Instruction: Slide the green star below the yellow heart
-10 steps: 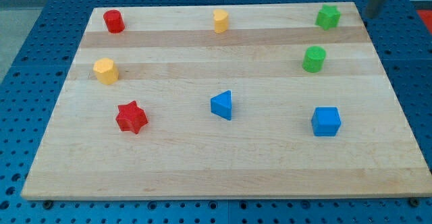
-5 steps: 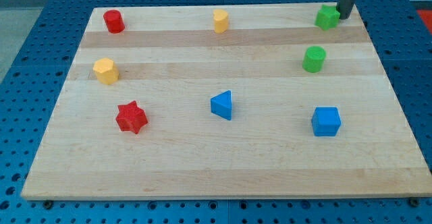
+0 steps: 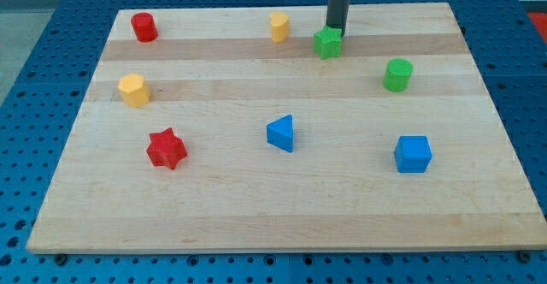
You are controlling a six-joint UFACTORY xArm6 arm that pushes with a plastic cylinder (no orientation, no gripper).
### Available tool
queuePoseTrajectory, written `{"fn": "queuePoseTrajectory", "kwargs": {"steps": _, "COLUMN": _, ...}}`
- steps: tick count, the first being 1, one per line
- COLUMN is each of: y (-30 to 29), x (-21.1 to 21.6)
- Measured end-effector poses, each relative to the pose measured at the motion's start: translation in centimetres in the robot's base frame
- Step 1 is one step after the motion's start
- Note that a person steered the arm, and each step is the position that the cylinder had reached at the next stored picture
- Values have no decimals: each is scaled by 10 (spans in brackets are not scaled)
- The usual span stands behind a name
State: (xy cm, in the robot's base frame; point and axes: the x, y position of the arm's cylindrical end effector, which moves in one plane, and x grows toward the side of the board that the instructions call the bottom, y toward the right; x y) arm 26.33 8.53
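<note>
Nearest us sit the blue cube, blue triangle and red star. Farther back, the green star lies right of the yellow heart, near it. Our tip, a bare rod without jaws, touches the green star's upper right edge.

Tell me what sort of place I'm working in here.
Probably a lab bench for tabletop pushing: a wooden board lies on a blue perforated mat, with small coloured blocks spread across it. My tip is against the green star's far right side.
</note>
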Motion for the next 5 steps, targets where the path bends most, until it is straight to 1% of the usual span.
{"fn": "queuePoseTrajectory", "kwargs": {"steps": 1, "y": 23, "x": 0}}
{"fn": "queuePoseTrajectory", "kwargs": {"steps": 2, "y": 25, "x": 0}}
{"fn": "queuePoseTrajectory", "kwargs": {"steps": 3, "y": 25, "x": 23}}
{"fn": "queuePoseTrajectory", "kwargs": {"steps": 5, "y": -3, "x": 23}}
